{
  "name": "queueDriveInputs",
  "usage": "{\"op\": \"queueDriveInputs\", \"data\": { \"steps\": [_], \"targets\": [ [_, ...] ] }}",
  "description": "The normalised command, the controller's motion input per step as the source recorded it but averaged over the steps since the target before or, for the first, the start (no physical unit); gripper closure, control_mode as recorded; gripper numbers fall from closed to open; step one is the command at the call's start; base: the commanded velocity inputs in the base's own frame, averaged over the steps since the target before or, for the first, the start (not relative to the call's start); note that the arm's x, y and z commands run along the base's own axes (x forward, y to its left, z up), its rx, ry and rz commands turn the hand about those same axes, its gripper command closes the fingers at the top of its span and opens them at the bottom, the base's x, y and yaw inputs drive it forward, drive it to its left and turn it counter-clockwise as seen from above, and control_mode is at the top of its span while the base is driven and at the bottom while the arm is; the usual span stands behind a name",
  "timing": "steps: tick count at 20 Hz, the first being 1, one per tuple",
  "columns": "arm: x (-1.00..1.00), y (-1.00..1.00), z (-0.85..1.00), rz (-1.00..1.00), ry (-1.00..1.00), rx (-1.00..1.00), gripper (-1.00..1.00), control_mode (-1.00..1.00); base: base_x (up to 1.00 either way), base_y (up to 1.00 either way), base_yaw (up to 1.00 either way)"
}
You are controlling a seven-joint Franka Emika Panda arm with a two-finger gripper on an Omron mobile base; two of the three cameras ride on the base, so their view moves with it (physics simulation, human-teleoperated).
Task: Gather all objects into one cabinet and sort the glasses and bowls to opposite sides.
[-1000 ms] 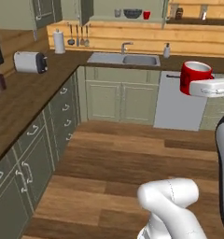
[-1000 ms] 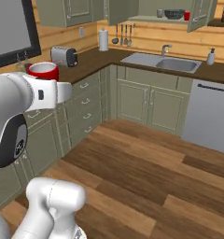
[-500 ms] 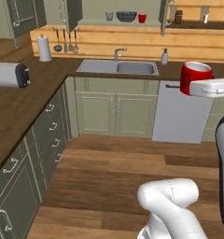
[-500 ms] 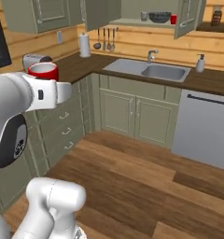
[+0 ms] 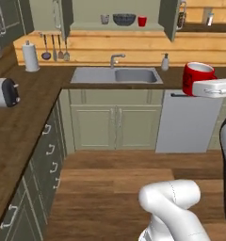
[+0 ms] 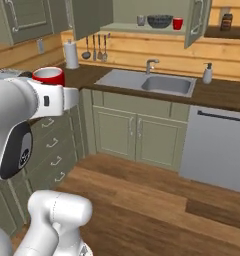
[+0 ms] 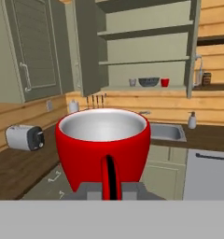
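Observation:
A glossy red mug (image 7: 102, 142) sits upright right in front of the hand camera, and my gripper (image 7: 110, 189) is shut on its handle. This held mug (image 5: 197, 77) hangs at counter height to the right of the sink, and it also shows above the left counter (image 6: 48, 76). The olive-green cabinet (image 5: 63, 16) above the sink has both doors open. On its pale shelf stand a grey mug (image 5: 104, 19), a wide dark bowl (image 5: 124, 19) and a second red mug (image 5: 142, 21), left to right. The same row shows far off: grey mug (image 7: 132, 82), bowl (image 7: 149, 81), red mug (image 7: 165, 82).
Below the cabinet are a steel sink (image 5: 116, 75) with a tap, a white soap dispenser (image 5: 165, 61) and a dishwasher front (image 5: 188, 120). A paper towel roll (image 5: 30, 56) and a toaster (image 5: 4, 92) stand on the left counter. Wooden floor lies ahead.
The whole picture has shifted, so the base has moved: the sink and the open cabinet are now nearer and more centred. The red mug stays held in my gripper.

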Motion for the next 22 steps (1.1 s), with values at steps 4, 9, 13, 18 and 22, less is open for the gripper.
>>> {"op": "queueDriveInputs", "data": {
  "steps": [4,9,13,18,22],
  "targets": [
    [0.00,0.00,0.00,0.00,0.00,0.00,1.00,1.00,0.67,0.54,-0.26],
    [0.00,0.00,0.00,0.00,0.00,0.00,1.00,1.00,0.81,0.42,-0.19],
    [0.00,0.00,0.00,0.00,0.00,0.00,1.00,1.00,1.00,0.04,-0.12],
    [0.00,0.00,0.00,0.00,0.00,0.00,1.00,1.00,0.82,0.09,-0.16],
    [0.00,0.00,0.00,0.00,0.00,0.00,1.00,1.00,0.66,0.44,-0.16]
  ]
}}
